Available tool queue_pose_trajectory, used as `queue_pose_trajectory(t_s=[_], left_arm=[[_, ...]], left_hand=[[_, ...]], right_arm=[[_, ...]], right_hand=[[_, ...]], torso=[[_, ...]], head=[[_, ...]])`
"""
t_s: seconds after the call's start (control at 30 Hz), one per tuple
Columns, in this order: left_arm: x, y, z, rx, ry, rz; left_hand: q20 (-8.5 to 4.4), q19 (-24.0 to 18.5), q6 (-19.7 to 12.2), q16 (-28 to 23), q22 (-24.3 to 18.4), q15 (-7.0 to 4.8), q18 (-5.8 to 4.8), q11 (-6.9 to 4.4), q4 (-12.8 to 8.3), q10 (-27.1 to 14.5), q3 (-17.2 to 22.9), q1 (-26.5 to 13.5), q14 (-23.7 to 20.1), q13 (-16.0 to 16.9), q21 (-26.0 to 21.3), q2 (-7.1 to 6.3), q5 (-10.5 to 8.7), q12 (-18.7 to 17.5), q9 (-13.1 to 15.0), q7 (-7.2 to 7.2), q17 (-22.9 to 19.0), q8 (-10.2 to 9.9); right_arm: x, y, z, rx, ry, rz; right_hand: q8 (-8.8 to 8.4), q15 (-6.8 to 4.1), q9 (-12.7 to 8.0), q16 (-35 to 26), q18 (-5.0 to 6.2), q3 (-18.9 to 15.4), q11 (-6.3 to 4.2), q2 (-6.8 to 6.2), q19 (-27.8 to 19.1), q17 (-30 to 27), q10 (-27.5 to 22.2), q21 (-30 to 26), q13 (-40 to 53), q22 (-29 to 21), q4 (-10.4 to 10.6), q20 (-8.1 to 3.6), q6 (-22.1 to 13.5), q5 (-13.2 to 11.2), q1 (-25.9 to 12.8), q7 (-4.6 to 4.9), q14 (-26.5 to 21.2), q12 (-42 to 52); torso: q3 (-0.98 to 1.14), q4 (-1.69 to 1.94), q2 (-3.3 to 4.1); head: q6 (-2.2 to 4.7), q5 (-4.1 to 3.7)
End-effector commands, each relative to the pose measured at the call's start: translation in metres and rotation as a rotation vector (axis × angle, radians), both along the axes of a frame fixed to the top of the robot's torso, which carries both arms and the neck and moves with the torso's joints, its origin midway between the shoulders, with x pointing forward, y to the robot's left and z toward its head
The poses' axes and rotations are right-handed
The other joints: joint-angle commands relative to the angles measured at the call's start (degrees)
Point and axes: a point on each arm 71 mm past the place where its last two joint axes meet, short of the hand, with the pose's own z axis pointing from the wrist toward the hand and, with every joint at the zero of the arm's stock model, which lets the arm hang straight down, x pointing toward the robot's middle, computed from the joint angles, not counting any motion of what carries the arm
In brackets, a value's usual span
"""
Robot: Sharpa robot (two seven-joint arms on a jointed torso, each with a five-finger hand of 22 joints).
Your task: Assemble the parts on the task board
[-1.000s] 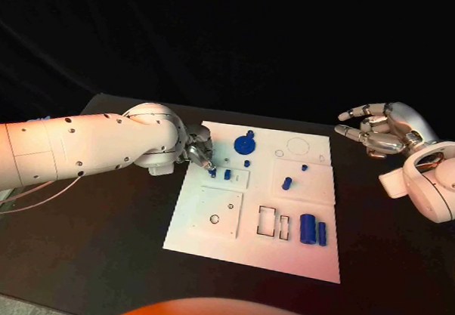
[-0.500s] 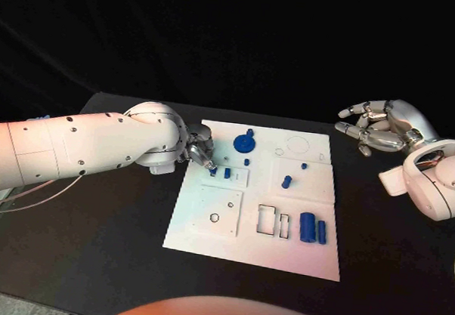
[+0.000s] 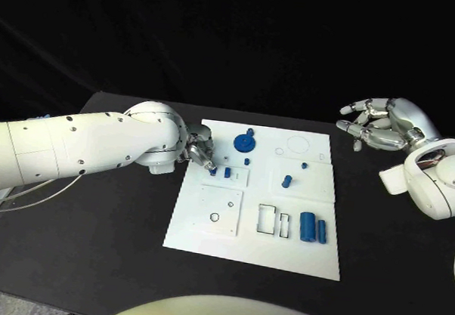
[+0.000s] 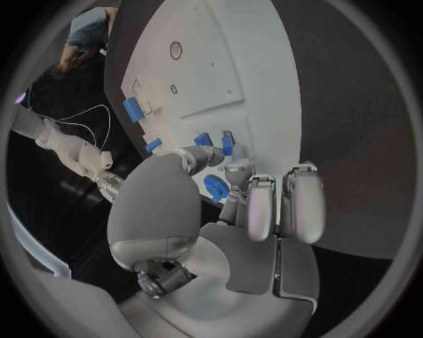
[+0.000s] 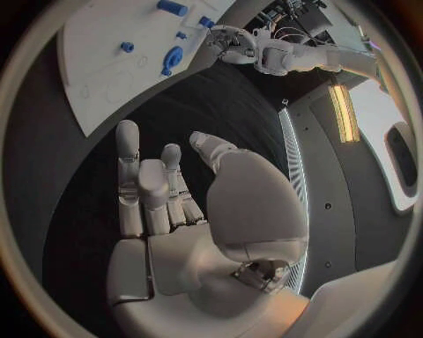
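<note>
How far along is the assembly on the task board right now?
Early, by the look of it. On the task board, the rectangular slots and the round outline are unfilled, and two blue cylinders lie loose beside the slots. The left hand has its fingertips at a small blue part near the board's left edge. The right hand hovers off the board, holding nothing.

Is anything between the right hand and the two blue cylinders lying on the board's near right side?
Nothing visible. The right hand hovers open beyond the task board, and only bare table and board separate it from the two blue cylinders.
</note>
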Motion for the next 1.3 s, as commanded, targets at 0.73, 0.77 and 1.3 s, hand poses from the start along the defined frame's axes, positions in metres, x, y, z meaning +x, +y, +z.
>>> queue_pose_trajectory(t_s=[0.73,0.77,1.3], left_arm=[[-0.0030,0.0014,-0.0058,0.033,0.025,-0.012],[-0.0030,0.0015,-0.0058,0.033,0.025,-0.012],[-0.0028,0.0032,-0.0064,0.034,0.036,-0.008]], left_hand=[[-0.57,0.07,0.70,0.29,0.06,-0.52,-1.07,-0.20,-10.25,1.06,9.84,0.27,4.92,0.84,0.29,-0.30,1.80,0.67,0.45,-0.25,10.71,0.57],[-0.57,0.07,0.70,0.29,0.06,-0.52,-1.07,-0.20,-10.25,1.06,9.84,0.27,4.92,0.84,0.29,-0.30,1.80,0.67,0.45,-0.25,10.71,0.57],[-0.64,0.14,0.87,0.31,0.19,-0.61,-1.10,-0.30,-10.28,1.33,9.85,0.14,4.93,1.20,0.35,-0.48,2.77,0.81,0.69,-0.35,10.72,0.69]], right_arm=[[0.0009,-0.0005,-0.0004,0.031,0.000,-0.005],[0.0009,-0.0006,-0.0004,0.031,-0.001,-0.006],[0.0019,-0.0014,-0.0015,0.045,0.001,-0.011]], right_hand=[[2.43,1.03,-0.78,-21.07,0.57,0.63,0.86,-0.82,-1.53,-14.50,-2.64,-11.58,-10.51,-8.94,1.00,1.10,-2.28,0.13,1.20,0.91,-7.36,-7.28],[2.56,1.25,-0.84,-22.30,0.53,0.68,1.04,-0.85,-1.90,-14.81,-3.23,-12.42,-11.26,-9.58,1.06,1.24,-2.40,0.17,1.22,1.05,-8.00,-7.90],[4.11,3.22,-1.31,-31.01,0.39,0.77,2.65,-0.94,-5.88,-17.07,-5.77,-19.21,-18.02,-14.82,1.11,3.27,-3.87,0.17,1.57,2.35,-13.48,-11.65]], torso=[[0.03,-0.02,0.02],[0.03,-0.03,0.02],[0.00,-0.01,0.02]], head=[[0.15,0.17],[0.15,0.16],[0.00,0.16]])
